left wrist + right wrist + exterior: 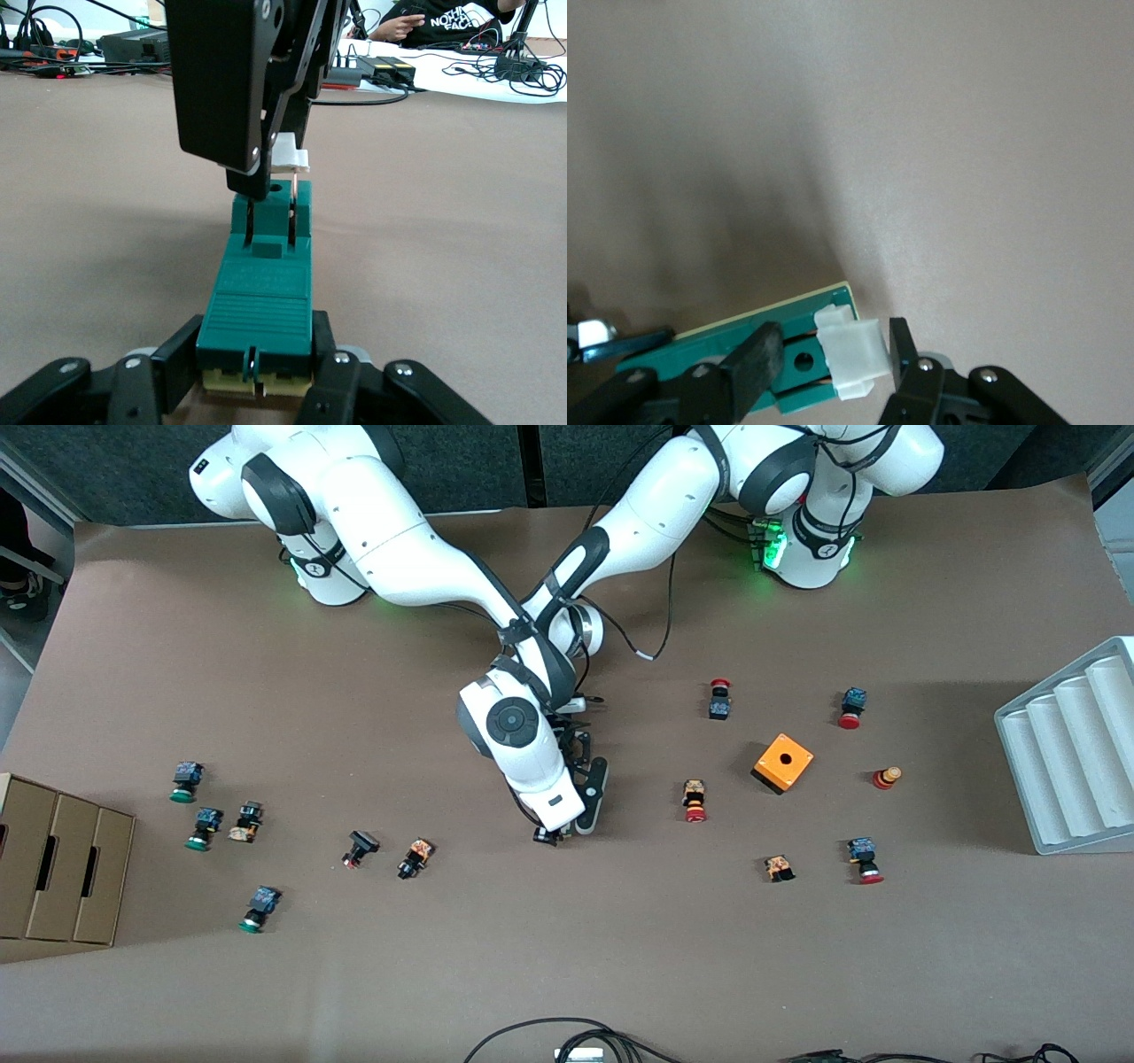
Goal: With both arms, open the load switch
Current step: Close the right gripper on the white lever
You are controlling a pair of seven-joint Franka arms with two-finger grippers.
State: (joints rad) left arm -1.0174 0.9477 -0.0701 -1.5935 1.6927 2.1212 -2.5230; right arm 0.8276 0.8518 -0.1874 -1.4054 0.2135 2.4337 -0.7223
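Mid-table: both my grippers meet here, low over the brown table (567, 957), about halfway between the two ends.
Load switch: the load switch (259, 297) lies lengthwise between my two grippers; hidden under my wrists in the front view.
Left gripper: my left gripper (257, 376) is clamped tight on one end of the green block, one finger on each side wall.
Right gripper: my right gripper (833, 354) is closed part-way, its fingers on either side of the white sliding piece (850, 354) at the block's other end, not yet pinching it.
Lift: cannot tell whether the block touches the table.
Surface: plain brown matte covering, flat, shadowed under my arms.
Nearby clutter: a black push-button (416, 858) toward the right arm's end; a red-capped push-button (695, 801) and the orange cube (783, 763) toward the left arm's end. All well apart from my grippers.
Edges: cardboard boxes (58, 871) at the right arm's end, a grey ribbed tray (1067, 748) at the left arm's end.
Open room: bare covering nearer the front camera; cables (567, 1041) along that edge.
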